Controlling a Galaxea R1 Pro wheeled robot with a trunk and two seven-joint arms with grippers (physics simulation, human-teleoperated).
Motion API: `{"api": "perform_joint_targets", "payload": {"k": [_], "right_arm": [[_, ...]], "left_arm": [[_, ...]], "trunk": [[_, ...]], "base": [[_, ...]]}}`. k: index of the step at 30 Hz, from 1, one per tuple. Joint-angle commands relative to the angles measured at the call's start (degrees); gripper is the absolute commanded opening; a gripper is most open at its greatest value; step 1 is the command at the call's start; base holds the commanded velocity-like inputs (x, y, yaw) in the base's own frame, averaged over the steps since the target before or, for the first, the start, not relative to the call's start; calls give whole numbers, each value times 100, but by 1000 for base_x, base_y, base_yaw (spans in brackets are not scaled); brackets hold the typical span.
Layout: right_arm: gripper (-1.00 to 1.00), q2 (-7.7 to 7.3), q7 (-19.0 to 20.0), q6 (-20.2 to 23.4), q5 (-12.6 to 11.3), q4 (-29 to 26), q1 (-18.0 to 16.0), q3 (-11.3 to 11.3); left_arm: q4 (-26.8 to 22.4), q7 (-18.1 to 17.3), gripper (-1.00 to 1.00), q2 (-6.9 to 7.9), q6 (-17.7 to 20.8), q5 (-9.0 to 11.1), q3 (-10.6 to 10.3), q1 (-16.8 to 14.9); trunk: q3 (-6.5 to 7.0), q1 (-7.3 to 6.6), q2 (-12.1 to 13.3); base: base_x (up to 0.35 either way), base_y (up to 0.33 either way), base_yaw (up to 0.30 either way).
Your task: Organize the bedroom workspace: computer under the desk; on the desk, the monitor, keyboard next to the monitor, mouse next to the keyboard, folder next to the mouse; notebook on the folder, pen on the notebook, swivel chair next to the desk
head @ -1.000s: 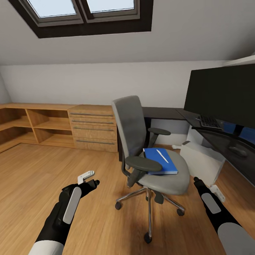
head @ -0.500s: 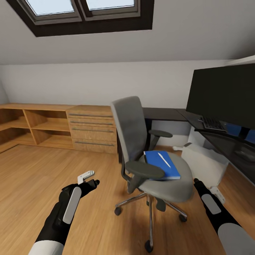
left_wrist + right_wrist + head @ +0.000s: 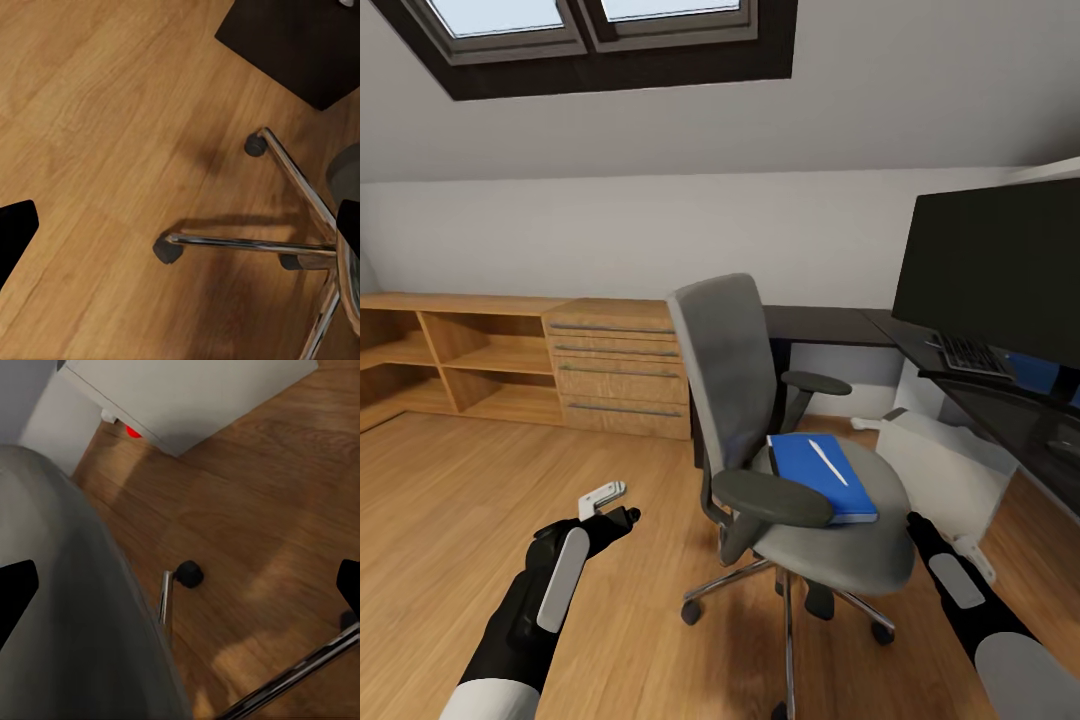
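Swivel chair (image 3: pixel 800 480) and computer (image 3: pixel 945 480) on wooden floor (image 3: pixel 450 500)

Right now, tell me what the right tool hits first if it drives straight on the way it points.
Probably the chair: its grey seat edge and chrome base lie just ahead of the right tool, with floor beyond. Depth is unclear.

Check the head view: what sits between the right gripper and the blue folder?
In the head view, the swivel chair's grey seat edge lies between the right gripper and the folder; nothing else.
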Motion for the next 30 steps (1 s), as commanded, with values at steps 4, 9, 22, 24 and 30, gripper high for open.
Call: {"api": "perform_joint_targets", "payload": {"k": [4,9,22,24,30], "right_arm": [[100,5,9,-57,-193,62,2,51],[100,16,22,-65,-200,52,2,73],[100,25,22,-65,-188,52,2,83],[100,25,22,-65,-188,52,2,83],[100,25,29,-67,-188,52,2,83]], "left_arm": [[-6,45,100,-5,26,58,9,-4],[-15,48,100,4,28,58,9,-4],[-15,54,100,4,28,58,9,-4],[-15,52,100,4,28,58,9,-4],[-15,53,100,4,28,58,9,-4]], "trunk": [[-7,0,-2],[-7,0,-2],[-7,0,-2],[-7,0,-2],[-7,0,-2]], "base": [[2,0,0],[0,0,114],[0,0,275],[0,0,277],[0,0,278]]}}
